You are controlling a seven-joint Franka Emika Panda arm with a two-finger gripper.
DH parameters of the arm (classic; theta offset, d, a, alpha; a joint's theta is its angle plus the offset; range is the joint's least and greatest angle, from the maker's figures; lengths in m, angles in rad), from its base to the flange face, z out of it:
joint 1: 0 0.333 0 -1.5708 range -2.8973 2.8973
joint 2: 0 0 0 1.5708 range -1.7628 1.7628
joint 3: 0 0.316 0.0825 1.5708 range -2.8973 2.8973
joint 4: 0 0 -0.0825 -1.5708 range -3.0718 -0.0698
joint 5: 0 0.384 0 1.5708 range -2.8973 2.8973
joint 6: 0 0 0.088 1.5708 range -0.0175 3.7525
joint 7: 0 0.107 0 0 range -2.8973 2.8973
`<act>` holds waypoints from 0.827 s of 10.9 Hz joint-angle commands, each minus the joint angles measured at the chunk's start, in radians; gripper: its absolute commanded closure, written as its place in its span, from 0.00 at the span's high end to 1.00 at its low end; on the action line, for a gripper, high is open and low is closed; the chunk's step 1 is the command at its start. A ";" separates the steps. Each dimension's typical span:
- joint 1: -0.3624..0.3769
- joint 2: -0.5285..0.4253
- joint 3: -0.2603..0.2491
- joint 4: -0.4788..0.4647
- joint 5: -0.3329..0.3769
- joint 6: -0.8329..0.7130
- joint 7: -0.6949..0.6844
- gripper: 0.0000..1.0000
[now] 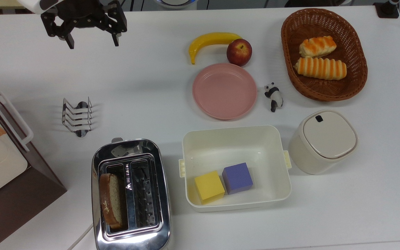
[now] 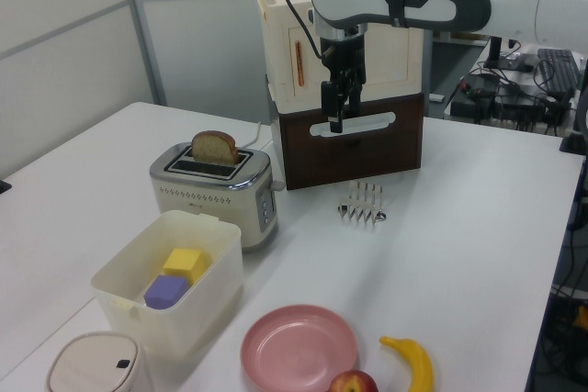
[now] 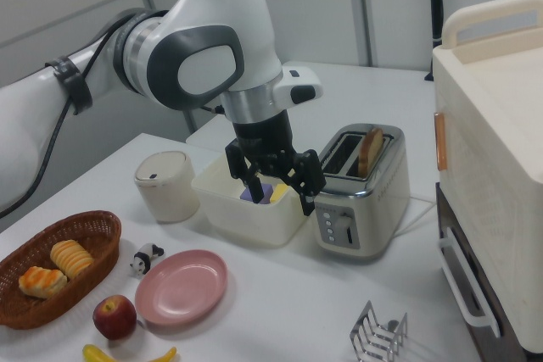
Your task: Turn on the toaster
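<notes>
One slice of bread [image 1: 109, 202] stands in the toaster [image 1: 130, 196], in the slot on the top view's left, riding high above the chrome top; judged from that, the lever has not yet been pressed. The toaster sits at the near edge of the table in the top view, between the brown-and-cream box [image 1: 2, 166] on the top view's left and the cream tub [image 1: 236, 139] on the top view's right. Its lever knob [image 1: 116, 140] projects from the far end face, towards the wire toast rack [image 1: 77, 116].

The gripper [image 1: 92, 45] hangs above bare table at the far left of the top view, well apart from the toaster. The step in hand appears to be the approach. To do it well, the arm should travel towards the near edge, pass beside the rack, and arrive over the knob rather than over the slots. One fingertip should then bear straight down on the knob along its slot in the end panel [image 3: 342, 228], without sideways load, until it latches.

Jaws stand wide open, two fingers clearly separated. They hold nothing and touch nothing.
</notes>
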 commanded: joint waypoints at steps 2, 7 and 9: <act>0.013 -0.029 -0.006 -0.030 -0.019 -0.020 -0.005 1.00; 0.011 -0.029 -0.008 -0.031 -0.004 -0.020 -0.002 0.18; 0.013 -0.029 -0.006 -0.033 -0.002 -0.022 -0.002 0.00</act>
